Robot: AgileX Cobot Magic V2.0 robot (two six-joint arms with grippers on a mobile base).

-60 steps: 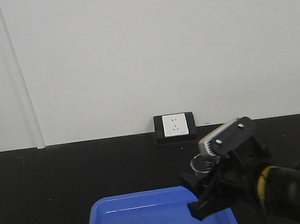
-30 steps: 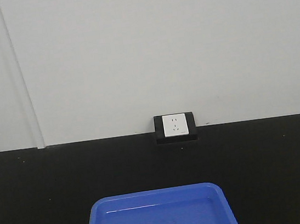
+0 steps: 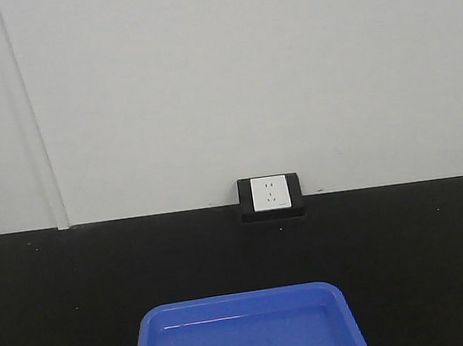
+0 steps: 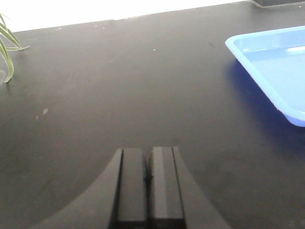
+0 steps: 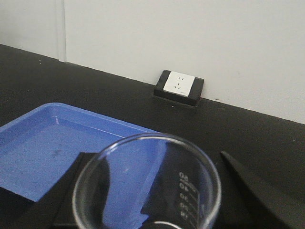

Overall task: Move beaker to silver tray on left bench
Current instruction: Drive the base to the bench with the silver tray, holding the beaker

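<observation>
the right gripper (image 5: 152, 160) is gone from the front view, pulling back past the blue tray's (image 5: 43, 157) right edge while clamping the beaker (image 5: 147, 191). the left gripper (image 4: 148, 186) is hanging closed and empty over the black worktop (image 4: 119, 86). the silver tray isn't showing, so the carry is likely just starting.

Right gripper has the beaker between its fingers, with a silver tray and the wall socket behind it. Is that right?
Not quite. The tray behind the beaker is blue, not silver, as the right wrist view shows. The rest holds: the beaker sits between the fingers of the right gripper, with the wall socket further back against the wall.
</observation>
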